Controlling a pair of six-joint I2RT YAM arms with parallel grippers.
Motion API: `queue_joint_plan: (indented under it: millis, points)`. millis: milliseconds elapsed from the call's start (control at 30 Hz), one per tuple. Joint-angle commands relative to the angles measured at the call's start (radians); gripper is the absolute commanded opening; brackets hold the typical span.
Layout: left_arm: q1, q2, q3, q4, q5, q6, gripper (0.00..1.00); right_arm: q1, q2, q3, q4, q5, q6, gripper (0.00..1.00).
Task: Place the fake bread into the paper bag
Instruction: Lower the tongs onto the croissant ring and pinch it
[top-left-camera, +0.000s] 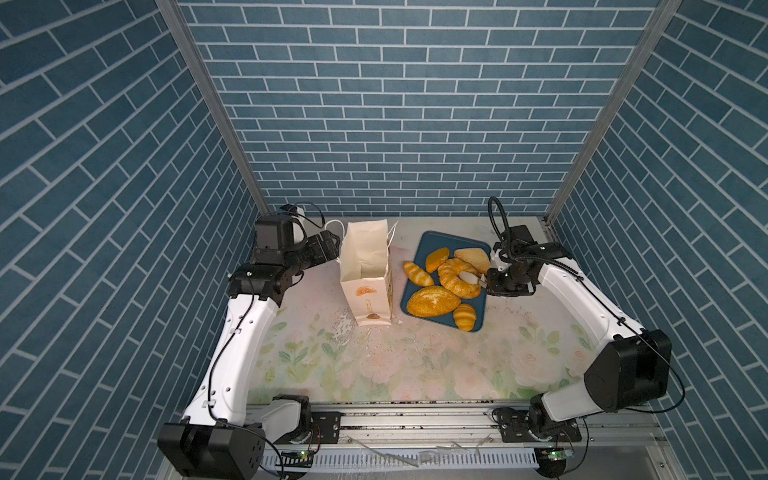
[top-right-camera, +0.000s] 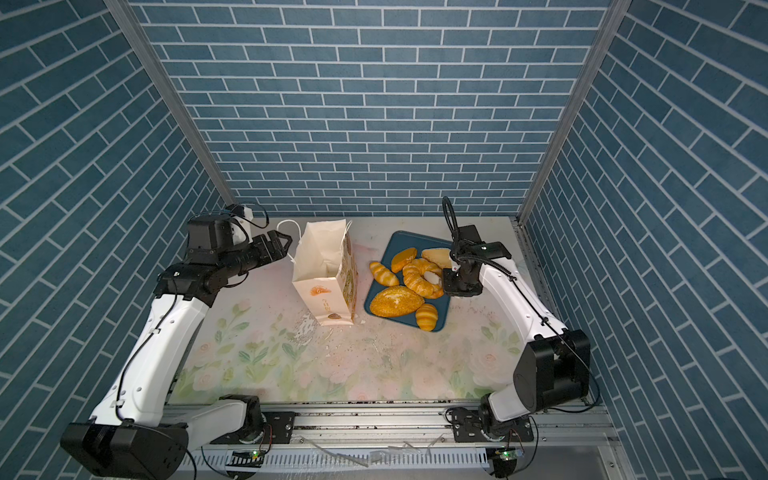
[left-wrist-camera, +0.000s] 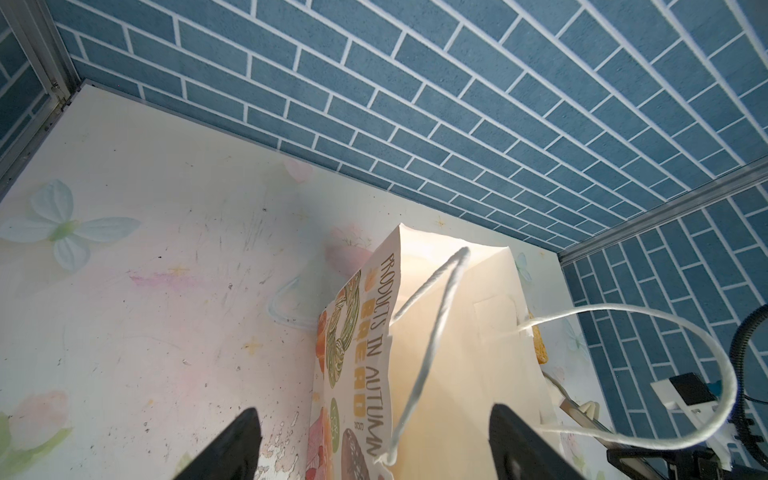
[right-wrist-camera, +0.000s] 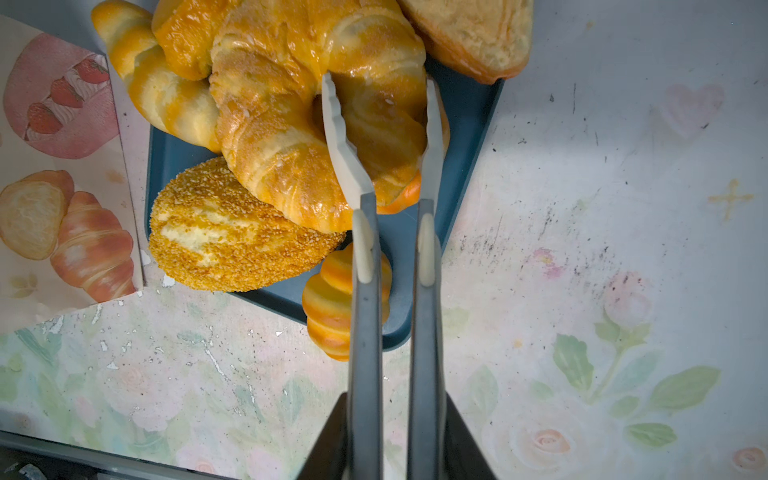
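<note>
Glossy golden-orange toy pastries (top-left-camera: 434, 301) sit on a dark blue tray (top-left-camera: 432, 243) just beside the tall cream paper bag (top-left-camera: 365, 291). Your right hand (top-left-camera: 495, 284) clamps grey tongs (right-wrist-camera: 365, 291) astride the twisted ring (right-wrist-camera: 270, 137); your left hand (top-right-camera: 280, 245) gapes wide at the bag's other side.

Clad in white shells (top-left-camera: 257, 328) over black joints (top-left-camera: 627, 374), strung with thin black cables (top-left-camera: 212, 365), topped by 1 looped corrugated hose (top-left-camera: 505, 218).

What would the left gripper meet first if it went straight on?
Most likely the paper bag: its near wall lies straight ahead of the open left gripper. A loose cord handle hangs before it and may touch first; depth is unclear.
</note>
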Motion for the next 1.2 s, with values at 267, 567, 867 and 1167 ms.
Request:
queue_joint_plan:
  millis: [267,567,867,1167]
  points:
    - [-0.009,-0.012,0.023,0.010,-0.002,0.009,0.87,-0.001,-0.082,0.025,-0.034,-0.023,-0.016,0.17]
    - [-0.012,-0.017,0.024,0.016,-0.005,0.004,0.87,-0.003,-0.135,0.067,-0.064,0.024,-0.030,0.14]
    - [-0.023,-0.043,0.013,0.015,-0.009,0.002,0.87,-0.003,-0.191,0.134,-0.129,0.114,-0.071,0.14]
    - [-0.023,-0.063,-0.007,0.011,-0.025,0.002,0.87,-0.002,-0.222,0.254,-0.168,0.175,-0.130,0.14]
